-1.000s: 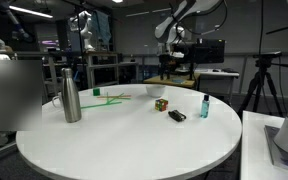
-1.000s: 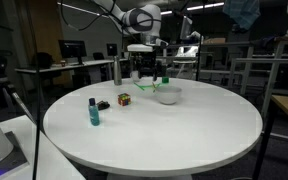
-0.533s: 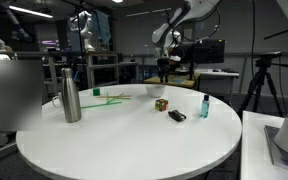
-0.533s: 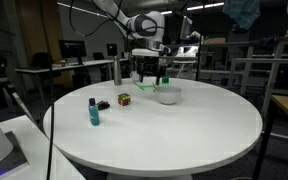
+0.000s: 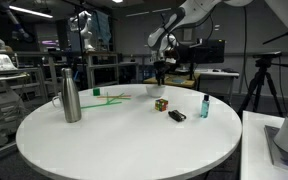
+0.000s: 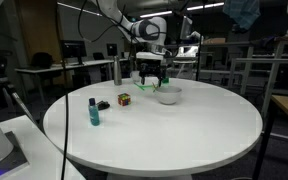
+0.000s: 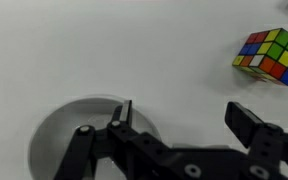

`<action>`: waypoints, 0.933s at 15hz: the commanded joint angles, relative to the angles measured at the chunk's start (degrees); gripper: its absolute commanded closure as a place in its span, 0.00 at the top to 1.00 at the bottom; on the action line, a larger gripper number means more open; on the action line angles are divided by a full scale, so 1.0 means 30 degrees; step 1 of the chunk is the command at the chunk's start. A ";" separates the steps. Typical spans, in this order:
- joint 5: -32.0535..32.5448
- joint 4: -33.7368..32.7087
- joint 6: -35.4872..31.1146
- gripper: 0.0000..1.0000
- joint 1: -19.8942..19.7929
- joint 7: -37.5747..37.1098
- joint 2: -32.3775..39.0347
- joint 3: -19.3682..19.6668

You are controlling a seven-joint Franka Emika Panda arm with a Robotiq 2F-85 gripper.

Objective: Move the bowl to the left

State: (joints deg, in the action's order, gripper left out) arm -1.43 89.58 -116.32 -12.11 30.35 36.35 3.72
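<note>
A: Where does the small shallow white bowl (image 6: 167,96) sit?

B: On the far part of the round white table (image 6: 184,140), near the multicoloured cube (image 6: 125,99), with the arm hanging right above it.

A: And the claw?

B: The gripper (image 7: 179,112) is spread wide and grasps nothing. In the wrist view one finger (image 7: 121,112) hovers over the bowl's right rim. The other is outside it, above bare table.

A: Why off-centre?

B: I'd judge it's lined up to pinch the wall, not span the bowl. I can't tell whether it touches.
</note>
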 commanded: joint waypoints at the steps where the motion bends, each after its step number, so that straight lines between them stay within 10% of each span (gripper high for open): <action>1: 0.0615 -0.1982 0.1380 1.00 -0.0469 0.0739 0.1055 -0.0458; 14: -0.0219 -0.3942 0.1090 1.00 -0.1155 0.2603 0.2368 -0.1294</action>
State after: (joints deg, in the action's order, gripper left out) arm -0.58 81.73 -114.92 -13.34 35.53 41.67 2.06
